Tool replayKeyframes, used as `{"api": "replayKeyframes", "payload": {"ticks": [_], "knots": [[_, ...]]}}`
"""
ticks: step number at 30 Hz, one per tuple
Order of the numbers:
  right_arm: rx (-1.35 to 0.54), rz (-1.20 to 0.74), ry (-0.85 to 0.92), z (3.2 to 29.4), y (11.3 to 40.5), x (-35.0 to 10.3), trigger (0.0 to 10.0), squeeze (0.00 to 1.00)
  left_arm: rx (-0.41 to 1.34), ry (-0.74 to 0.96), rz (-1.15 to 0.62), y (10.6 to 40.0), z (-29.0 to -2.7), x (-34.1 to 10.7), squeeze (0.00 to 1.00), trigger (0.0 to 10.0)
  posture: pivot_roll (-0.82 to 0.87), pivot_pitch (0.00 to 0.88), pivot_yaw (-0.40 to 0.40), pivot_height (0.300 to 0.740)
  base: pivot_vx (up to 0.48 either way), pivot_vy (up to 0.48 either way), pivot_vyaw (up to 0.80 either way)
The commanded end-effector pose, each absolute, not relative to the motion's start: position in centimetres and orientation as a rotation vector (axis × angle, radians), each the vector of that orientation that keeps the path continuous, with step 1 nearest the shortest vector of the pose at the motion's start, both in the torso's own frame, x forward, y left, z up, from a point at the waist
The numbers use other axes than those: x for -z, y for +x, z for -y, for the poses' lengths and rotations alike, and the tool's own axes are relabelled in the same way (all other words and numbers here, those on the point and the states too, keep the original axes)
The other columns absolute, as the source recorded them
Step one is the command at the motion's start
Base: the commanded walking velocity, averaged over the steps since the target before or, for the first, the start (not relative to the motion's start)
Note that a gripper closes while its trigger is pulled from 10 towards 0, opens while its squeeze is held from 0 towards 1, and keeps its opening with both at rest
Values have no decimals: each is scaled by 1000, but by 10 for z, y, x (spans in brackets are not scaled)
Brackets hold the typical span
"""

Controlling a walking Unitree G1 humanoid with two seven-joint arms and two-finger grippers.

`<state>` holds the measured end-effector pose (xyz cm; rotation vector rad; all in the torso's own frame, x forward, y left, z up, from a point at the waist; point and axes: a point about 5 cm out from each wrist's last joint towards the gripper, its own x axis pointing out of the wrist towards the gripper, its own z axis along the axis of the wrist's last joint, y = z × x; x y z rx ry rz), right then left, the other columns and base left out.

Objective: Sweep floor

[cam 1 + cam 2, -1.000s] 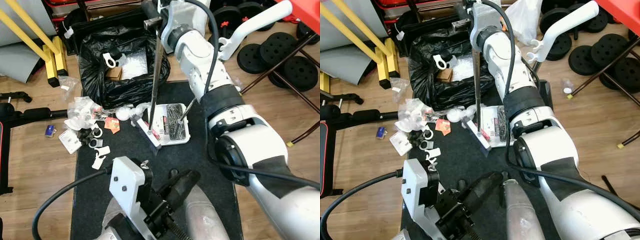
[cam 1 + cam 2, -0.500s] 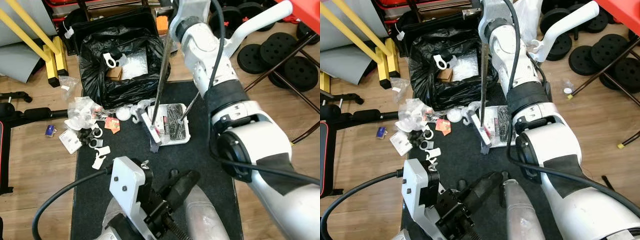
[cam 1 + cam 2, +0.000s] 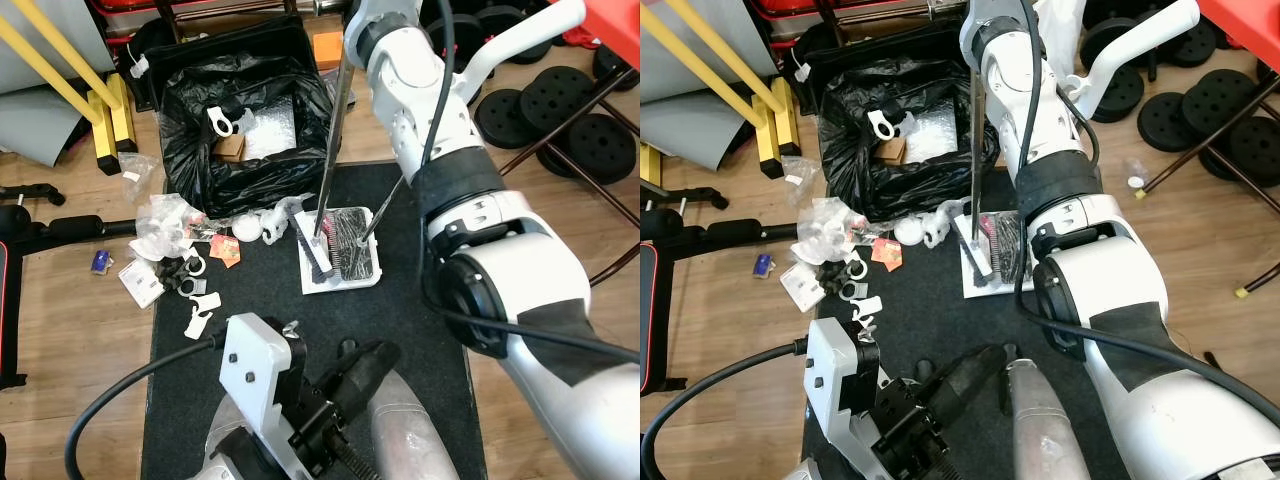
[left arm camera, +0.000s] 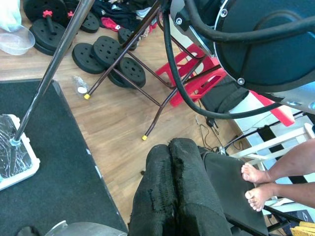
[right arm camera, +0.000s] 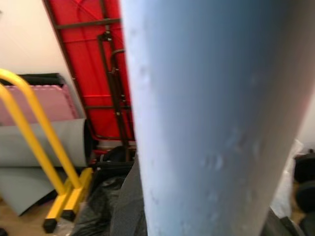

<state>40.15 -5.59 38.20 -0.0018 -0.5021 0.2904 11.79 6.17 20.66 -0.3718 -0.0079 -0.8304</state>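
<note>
On the black floor mat (image 3: pixel 400 320), the scattered litter (image 3: pixel 175 255) lies to the robot's left of the broom head (image 3: pixel 313 243), which rests on the white dustpan (image 3: pixel 340 262). The right arm (image 3: pixel 440 150) holds the broom handle (image 3: pixel 335 120), jaw state untellable; the left gripper (image 4: pixel 172 191) sits closed, idle.

Broom handle (image 3: pixel 333 130) top cut off; grip seemingly hidden.

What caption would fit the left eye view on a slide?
Right arm holds the broom over the white dustpan on the black mat, with litter beside the black bag.
</note>
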Motion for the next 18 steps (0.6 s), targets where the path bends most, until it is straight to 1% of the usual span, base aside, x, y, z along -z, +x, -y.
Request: {"api": "replayKeyframes", "payload": {"ticks": [1, 4, 5, 7, 8, 10, 11, 12, 15, 17, 18], "knots": [[-395, 601, 49, 40, 388, -404, 10000, 0, 846, -377, -24, 114, -61, -205, 0, 10000, -33, 421, -53, 740, 0, 0, 0], [-487, 561, 144, 33, 386, -401, 10000, 0, 841, -371, -26, 115, -62, -204, 0, 10000, -34, 411, -54, 740, 0, 0, 0], [-487, 561, 144, 33, 386, -401, 10000, 0, 841, -371, -26, 115, -62, -204, 0, 10000, -34, 411, -54, 740, 0, 0, 0], [-546, 512, 193, 32, 385, -399, 10000, 0, 836, -364, -27, 117, -64, -203, 0, 10000, -38, 398, -54, 740, 0, 0, 0], [-546, 512, 193, 32, 385, -399, 10000, 0, 836, -364, -27, 117, -64, -203, 0, 10000, -38, 398, -54, 740, 0, 0, 0], [-617, 486, 220, 31, 381, -398, 10000, 0, 822, -373, -28, 123, -67, -199, 0, 10000, -45, 357, -53, 740, 0, 0, 0], [-617, 486, 220, 31, 381, -398, 10000, 0, 822, -373, -28, 123, -67, -199, 0, 10000, -45, 357, -53, 740, 0, 0, 0], [-655, 471, 233, 30, 379, -396, 10000, 0, 816, -385, -30, 126, -68, -197, 0, 10000, -45, 340, -53, 740, 0, 0, 0], [-686, 461, 237, 30, 376, -395, 10000, 0, 813, -392, -33, 128, -69, -196, 0, 10000, -45, 334, -53, 740, 0, 0, 0], [-797, 459, 211, 29, 368, -384, 10000, 0, 797, -401, -43, 137, -75, -189, 0, 10000, -55, 247, -52, 740, 0, 0, 266], [-797, 459, 211, 29, 368, -384, 10000, 0, 797, -401, -43, 137, -75, -189, 0, 10000, -55, 247, -52, 740, 0, 0, 531]]}}
